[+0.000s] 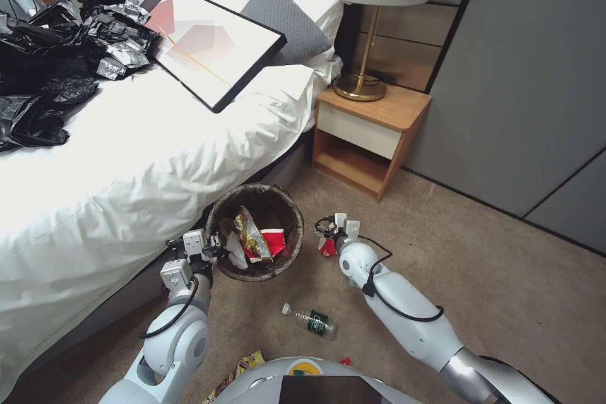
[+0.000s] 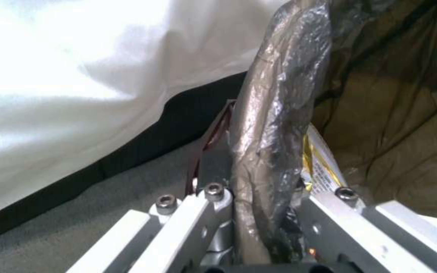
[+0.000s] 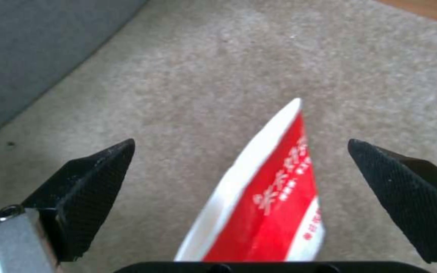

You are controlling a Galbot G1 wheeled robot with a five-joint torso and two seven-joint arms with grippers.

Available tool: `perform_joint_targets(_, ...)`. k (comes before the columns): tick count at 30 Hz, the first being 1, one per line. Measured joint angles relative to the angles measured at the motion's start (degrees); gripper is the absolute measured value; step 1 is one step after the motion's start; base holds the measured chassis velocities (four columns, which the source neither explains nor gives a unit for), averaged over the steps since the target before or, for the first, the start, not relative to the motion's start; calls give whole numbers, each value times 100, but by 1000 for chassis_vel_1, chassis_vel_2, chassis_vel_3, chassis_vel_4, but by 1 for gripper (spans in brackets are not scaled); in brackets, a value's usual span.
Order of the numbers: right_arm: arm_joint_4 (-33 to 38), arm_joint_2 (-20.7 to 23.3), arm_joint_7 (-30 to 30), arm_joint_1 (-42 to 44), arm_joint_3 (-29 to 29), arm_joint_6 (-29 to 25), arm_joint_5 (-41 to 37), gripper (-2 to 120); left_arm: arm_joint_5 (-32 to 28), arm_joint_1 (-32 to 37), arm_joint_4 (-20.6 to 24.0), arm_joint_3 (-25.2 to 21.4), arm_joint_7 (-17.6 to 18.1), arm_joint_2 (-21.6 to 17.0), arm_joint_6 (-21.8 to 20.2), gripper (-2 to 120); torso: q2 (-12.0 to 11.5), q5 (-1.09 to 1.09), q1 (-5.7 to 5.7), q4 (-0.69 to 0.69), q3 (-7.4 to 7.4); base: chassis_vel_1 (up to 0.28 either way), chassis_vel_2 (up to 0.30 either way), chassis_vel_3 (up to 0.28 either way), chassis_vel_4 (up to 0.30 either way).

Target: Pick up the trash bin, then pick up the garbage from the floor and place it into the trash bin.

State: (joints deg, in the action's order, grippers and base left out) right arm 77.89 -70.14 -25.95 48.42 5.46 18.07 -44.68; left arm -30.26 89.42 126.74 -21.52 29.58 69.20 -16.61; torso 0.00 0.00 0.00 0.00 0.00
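Observation:
The trash bin [image 1: 252,188], its rim wrapped in a dark liner, stands against the bed's side. My left gripper [image 1: 211,251] is shut on its near rim; the left wrist view shows the wrapped rim [image 2: 274,113] clamped between the fingers [image 2: 213,197]. Inside lie a yellow snack bag [image 1: 252,237], a red-and-white packet [image 1: 274,241] and a white tissue [image 1: 235,251]. My right gripper [image 1: 334,230] hovers low just right of the bin, open, with a red-and-white packet [image 3: 274,197] standing between its spread fingertips [image 3: 97,167]. A green-labelled bottle [image 1: 310,320] lies on the carpet.
A white bed [image 1: 126,158] carries black plastic bags [image 1: 44,69] and a framed picture [image 1: 202,38]. A wooden nightstand [image 1: 372,132] with a lamp stands behind the bin. A snack wrapper [image 1: 237,372] and a red scrap [image 1: 345,361] lie by my base. Open carpet stretches right.

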Motion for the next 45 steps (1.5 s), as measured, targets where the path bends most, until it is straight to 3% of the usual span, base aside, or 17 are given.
perform_joint_targets(18, -253, -87, 36, -75, -7, 0, -59, 100, -7, -28, -20, 16, 16, -6, 8, 4, 0, 0, 0, 0, 0, 0, 0, 0, 0)
perform_joint_targets(45, -1566, -643, 232, -240, 172, -12, 436, 100, -75, -52, -11, -33, 57, -75, 0, 4, 0, 0, 0, 0, 0, 0, 0, 0, 0)
